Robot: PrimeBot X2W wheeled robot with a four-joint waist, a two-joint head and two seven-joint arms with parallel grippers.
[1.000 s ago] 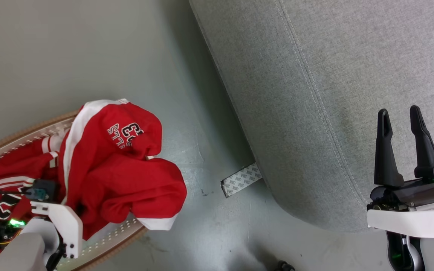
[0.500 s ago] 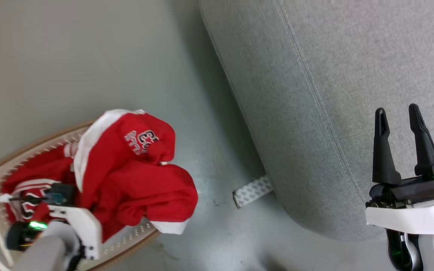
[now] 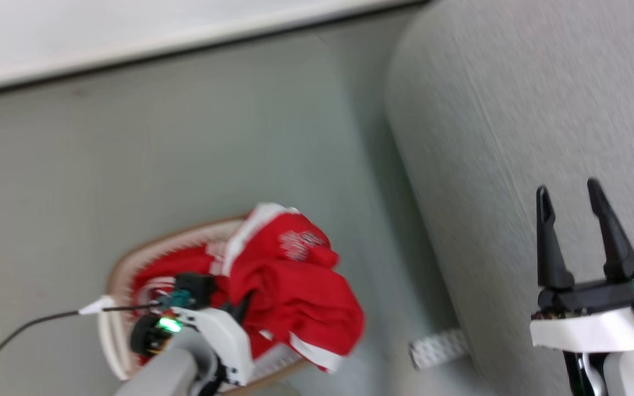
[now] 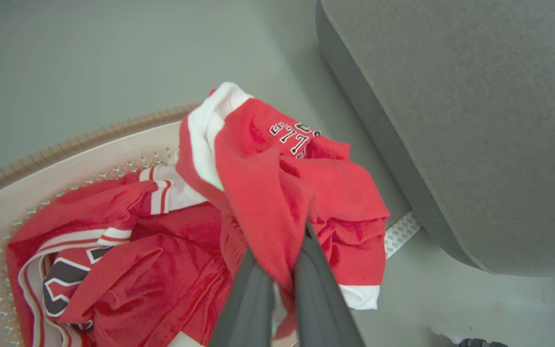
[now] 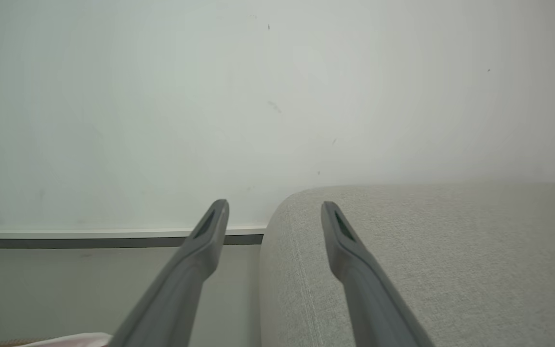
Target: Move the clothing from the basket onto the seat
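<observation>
Left tool [image 4: 282,260]: both fingers are closed together on a fold of the clothing [image 4: 268,193], pinching red fabric between them. Right tool [image 3: 567,190]: the fingers stand wide apart with nothing between them, at the right of the head view above the seat [image 3: 515,110].

Clothing: bright red jerseys with white trim, in the basket [image 4: 41,178].
- The upper jersey is the one pinched. In the left wrist view its long axis runs diagonally, from a white band at the far left to a white hem at the near right.
- The white band points to the far side. Black-and-white lettering lies just right of it.
- The near-right end hangs over the right rim of the basket, toward the seat.
- A second jersey lies lower in the basket, to the left, with red-and-white stripes and a dark numeral.

Basket: cream perforated wall with a brown rim, standing on the grey-green floor [image 3: 130,165], left of the seat and apart from it.

Seat: light grey. Its rounded left edge runs from near to far. A pale patterned strip [image 4: 400,231] lies on the floor at its near corner.

The head view is blurred, so the fine detail there cannot be read.
</observation>
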